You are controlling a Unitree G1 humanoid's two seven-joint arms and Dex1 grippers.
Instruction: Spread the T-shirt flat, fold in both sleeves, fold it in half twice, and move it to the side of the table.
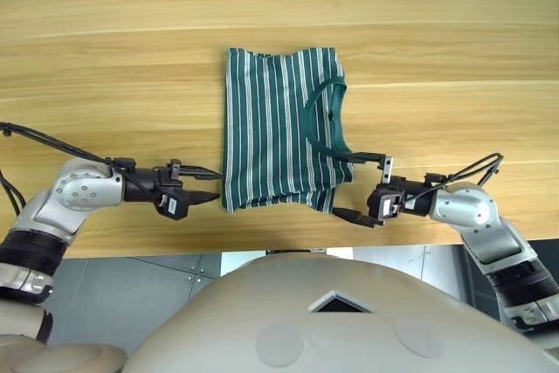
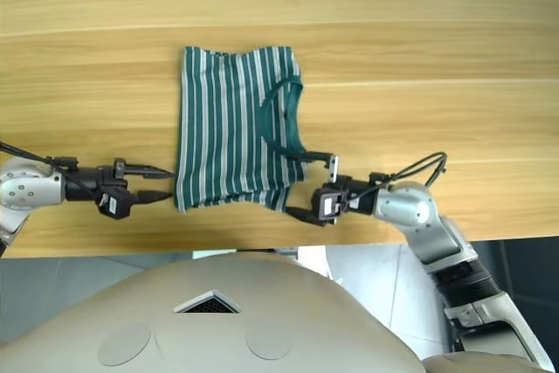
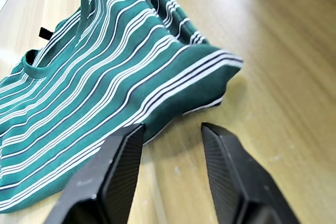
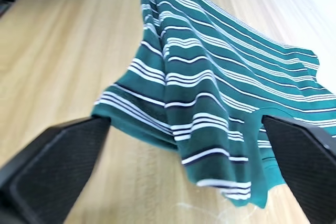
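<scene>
Green striped T-shirt (image 1: 279, 128) between left gripper (image 1: 215, 185) and right gripper (image 1: 339, 183), fingers (image 3: 115, 171) apart

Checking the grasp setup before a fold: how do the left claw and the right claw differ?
The left claw is opened narrowly; the right claw gapes much wider. The left claw's tips sit at the near left edge of the T-shirt, while the right claw straddles its near right corner. Both are open, low over the table, pointing inward at the shirt.
</scene>
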